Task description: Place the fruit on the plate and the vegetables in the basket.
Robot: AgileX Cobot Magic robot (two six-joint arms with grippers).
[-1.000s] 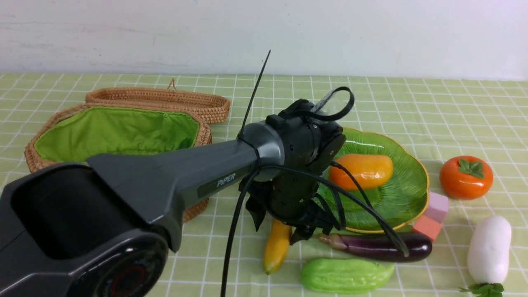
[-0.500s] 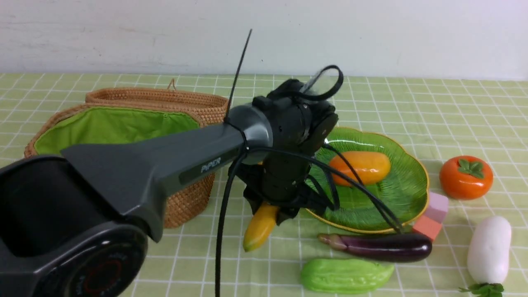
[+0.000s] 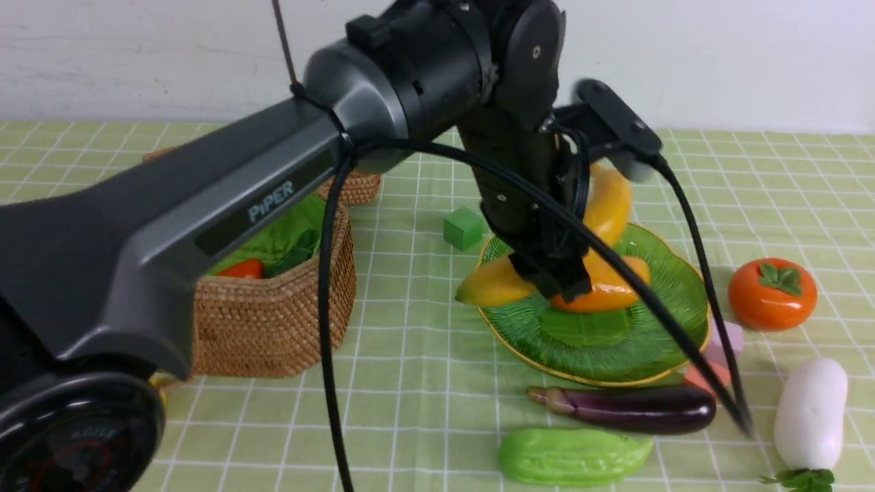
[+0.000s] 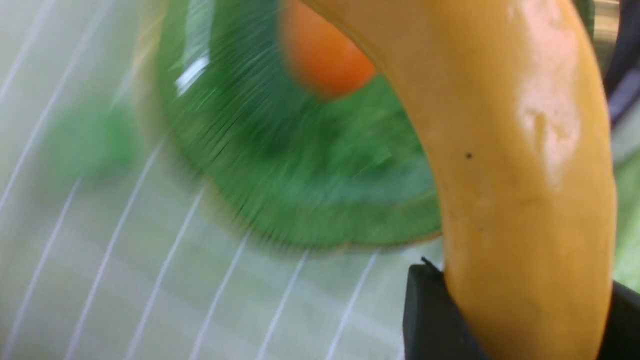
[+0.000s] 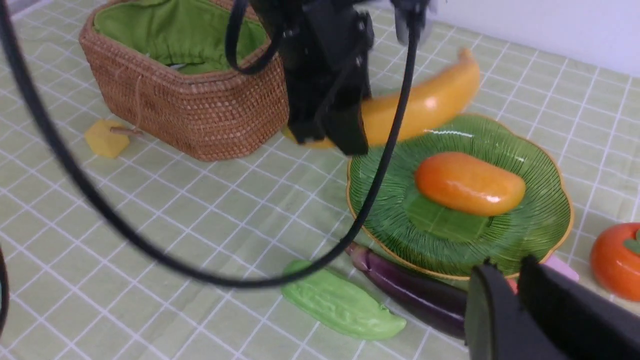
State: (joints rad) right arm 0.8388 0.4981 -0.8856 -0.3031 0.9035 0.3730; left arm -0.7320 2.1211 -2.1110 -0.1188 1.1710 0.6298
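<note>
My left gripper (image 3: 554,273) is shut on the long yellow banana (image 3: 608,201) and holds it in the air over the near-left edge of the green leaf plate (image 3: 615,348). The left wrist view shows the banana (image 4: 510,150) between the black fingers (image 4: 430,315). The orange-yellow mango (image 3: 612,287) lies on the plate. The persimmon (image 3: 772,294) sits right of the plate. The eggplant (image 3: 629,408), gourd (image 3: 571,456) and radish (image 3: 810,413) lie on the cloth in front. The carrot (image 3: 239,268) is in the basket (image 3: 273,321). My right gripper (image 5: 515,270) is slightly open and empty.
A green cube (image 3: 463,227) sits behind the plate's left edge. Pink (image 3: 735,338) and red (image 3: 701,374) cubes touch the plate's right front rim. A yellow cube (image 5: 105,140) lies beside the basket. The left arm's cable (image 3: 328,355) hangs across the middle.
My left gripper lifted the banana off the cloth in front of the plate and carried it up and right, over the plate's edge. The arm rose, uncovering the carrot and green cube.
</note>
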